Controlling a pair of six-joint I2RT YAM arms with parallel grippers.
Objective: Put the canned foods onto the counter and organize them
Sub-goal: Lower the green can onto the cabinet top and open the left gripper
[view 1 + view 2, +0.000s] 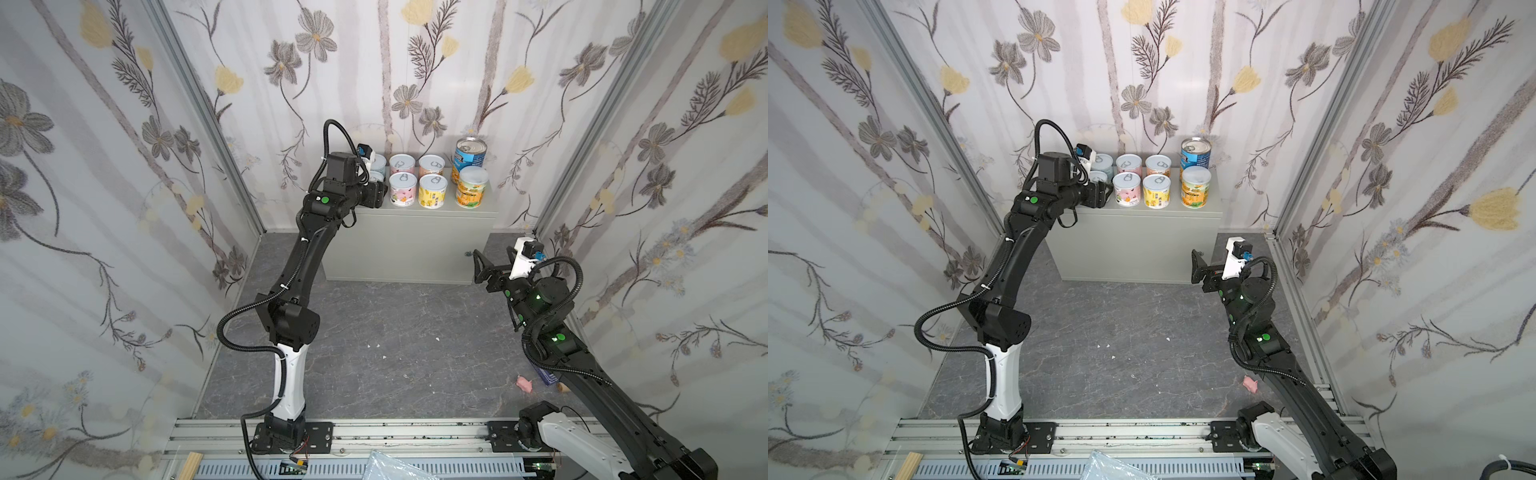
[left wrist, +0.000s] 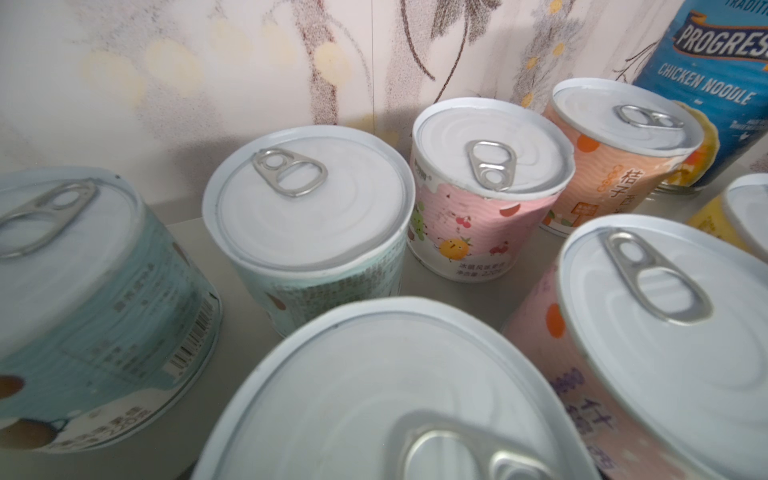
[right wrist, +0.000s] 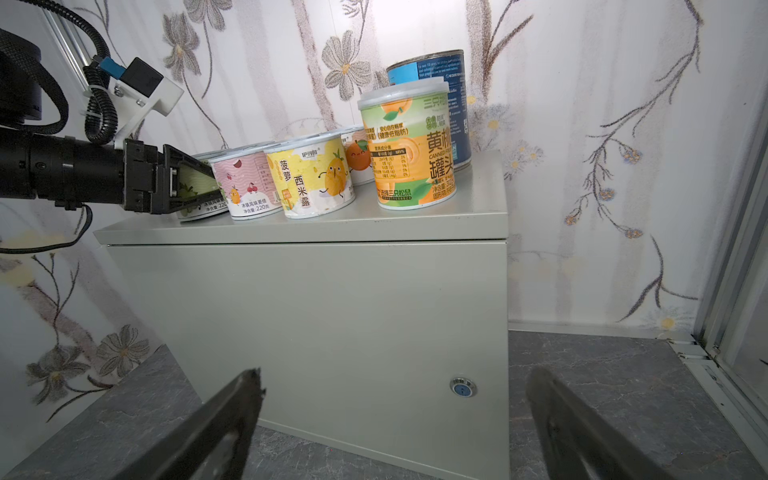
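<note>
As the left gripper clasped the green-labelled can on the counter, right gripper open, a gentle release looked key.

Counter: plain light grey. Lock on counter door: silver ring, blue centre.
Short cans on counter top all had white lids, silver pull tabs.
Labels noted:
- yellow can: pineapple cartoon
- pink can: wavy lines, cherries
- peach can: orange fruit
- teal cans: pale wavy pattern
- pale green can: at counter end
- tall can: blue, silver top
- orange-yellow can: green band, frosted lid

Floor around counter: dark grey, marbled.
Walls behind counter: white, grey and yellow flower print.
</note>
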